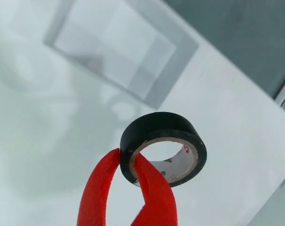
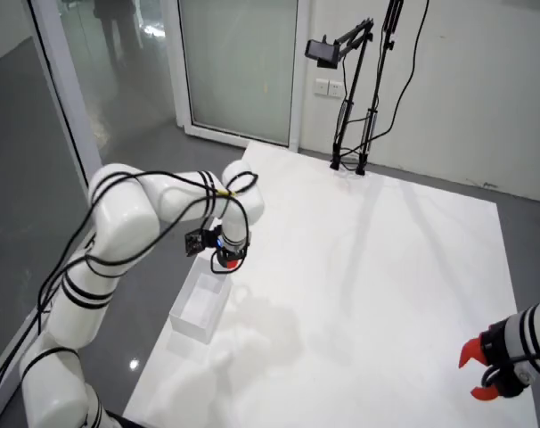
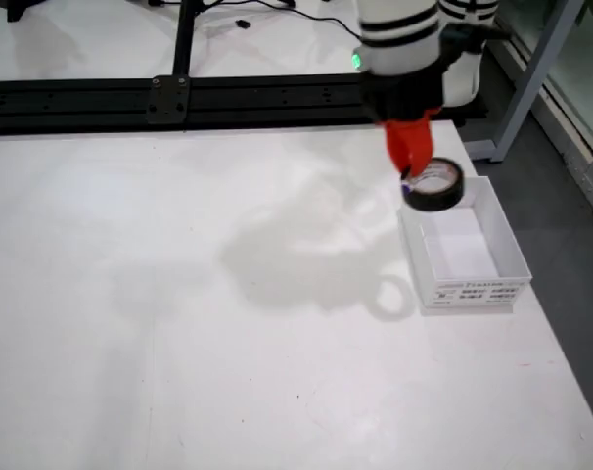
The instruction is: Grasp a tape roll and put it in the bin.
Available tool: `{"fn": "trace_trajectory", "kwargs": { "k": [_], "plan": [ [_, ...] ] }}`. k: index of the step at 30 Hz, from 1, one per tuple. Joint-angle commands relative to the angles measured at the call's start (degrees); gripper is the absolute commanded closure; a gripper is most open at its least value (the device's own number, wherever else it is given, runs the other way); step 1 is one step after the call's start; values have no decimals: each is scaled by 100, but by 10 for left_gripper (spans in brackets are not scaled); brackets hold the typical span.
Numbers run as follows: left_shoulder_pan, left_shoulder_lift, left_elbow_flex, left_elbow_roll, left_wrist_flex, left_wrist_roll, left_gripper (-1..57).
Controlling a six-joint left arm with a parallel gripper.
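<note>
A black tape roll [image 1: 161, 123] with a white inner core hangs in the air. My red gripper [image 1: 127, 157] is shut on its wall, one finger inside the ring and one outside. In the side view the gripper [image 3: 406, 172] holds the roll [image 3: 433, 204] over the far-left corner of the white open bin [image 3: 478, 291], clear of the rim. In the view riding on the gripper the bin [image 1: 175, 70] is a blurred square further below. In the view from above the gripper [image 2: 225, 260] sits just beyond the bin [image 2: 185, 321] near the table's left edge.
A second arm with a red gripper [image 2: 486, 370] stands at the table's lower right in the view from above. A black rail [image 3: 179, 98] runs along the table's far side in the side view. A black camera stand [image 2: 350, 134] stands at the back.
</note>
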Motion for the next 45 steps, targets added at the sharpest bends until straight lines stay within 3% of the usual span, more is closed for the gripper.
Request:
{"fn": "trace_trajectory", "kwargs": {
  "k": [1, 6, 25, 43, 45],
  "plan": [
    [561, -1187, 1455, -294, 267, -140, 572],
    [596, -738, 1455, -443, 47, -131, 572],
    [675, 457, 1455, -487, -621, -307, 572],
    [868, 519, 1446, -65, -1104, -579, 572],
    [860, 519, 1437, -21, -1245, -579, 527]
  ]
}}
